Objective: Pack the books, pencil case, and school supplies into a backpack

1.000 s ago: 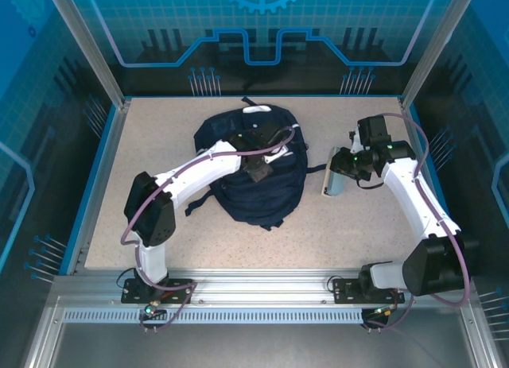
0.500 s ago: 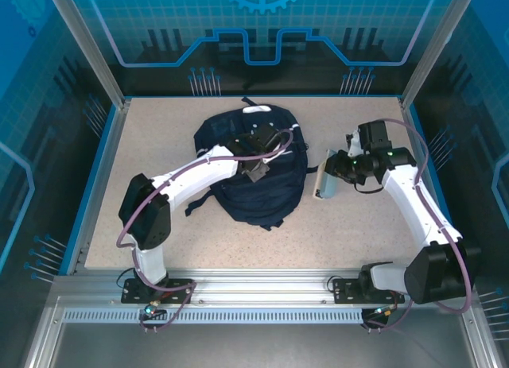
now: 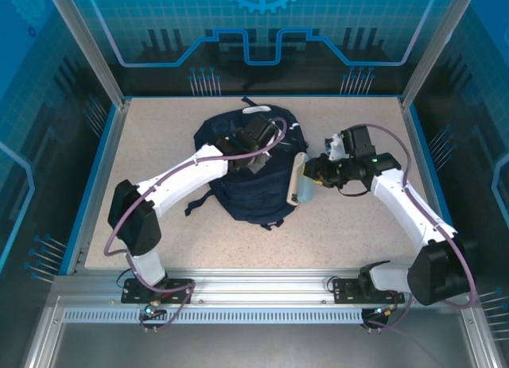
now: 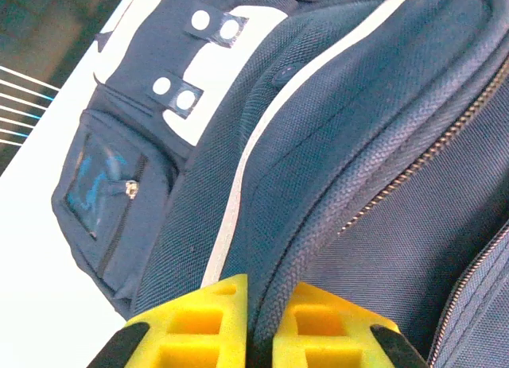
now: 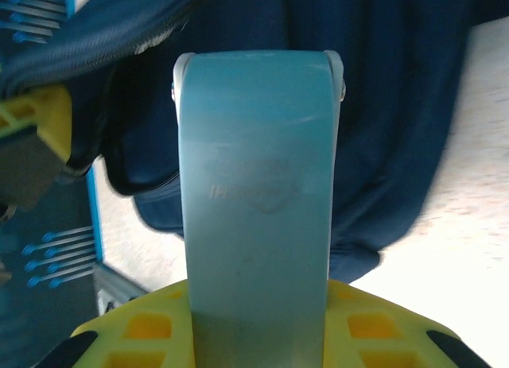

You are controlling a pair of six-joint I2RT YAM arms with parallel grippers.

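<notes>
The navy backpack [image 3: 256,191] lies in the middle of the table, its white dotted patch [image 4: 208,62] toward the far end. My left gripper [image 3: 256,161] is shut on a fold of the backpack [image 4: 342,122] beside the zipper, the fabric pinched between its yellow fingers [image 4: 211,320]. My right gripper [image 3: 316,171] is shut on a flat light-blue pencil case [image 3: 297,180], held over the backpack's right edge. The pencil case [image 5: 258,185] points out from the right gripper [image 5: 258,312] toward the dark backpack [image 5: 398,106]. The books are out of view.
Speckled beige tabletop [image 3: 159,145] surrounds the bag, with free room on the left and at the front. Blue walls and metal posts [image 3: 409,74] fence the table. The left gripper's yellow finger [image 5: 32,122] is at the left of the right wrist view.
My right gripper has carried the pencil case leftward from the open table to the backpack's right edge. My left gripper has closed on the backpack's fabric and shifted slightly back.
</notes>
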